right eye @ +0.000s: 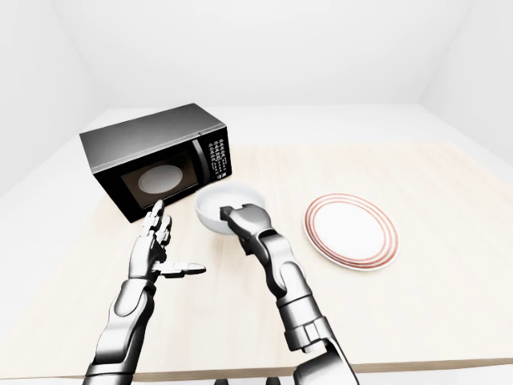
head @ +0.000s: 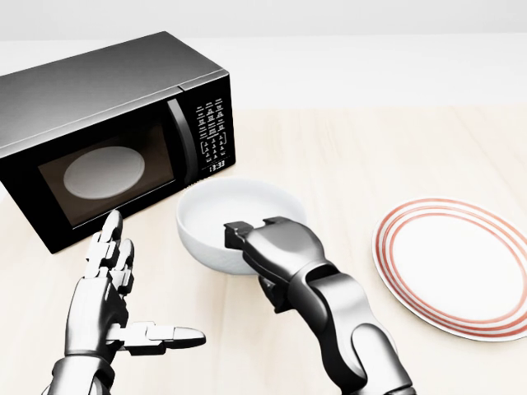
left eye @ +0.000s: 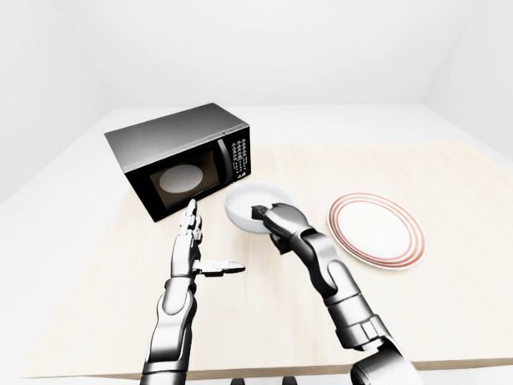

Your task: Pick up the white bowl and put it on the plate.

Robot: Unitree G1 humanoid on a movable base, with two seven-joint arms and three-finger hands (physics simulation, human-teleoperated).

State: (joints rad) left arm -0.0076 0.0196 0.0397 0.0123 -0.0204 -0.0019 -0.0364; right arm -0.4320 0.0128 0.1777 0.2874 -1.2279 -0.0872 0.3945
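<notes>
Beside the microwave (head: 107,132), the right hand (head: 272,243) is gripping the white bowl (head: 222,218) by its near rim; the plate (head: 457,276) is lying well apart toward the view's right, while the left hand (head: 111,292) is hovering open.

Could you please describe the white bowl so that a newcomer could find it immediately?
Start at the black microwave on the wooden table. Just to its lower right in the head view is the white bowl, gripped at its rim by the right hand. Unlike the red-ringed plate, it is deep and plain.
</notes>
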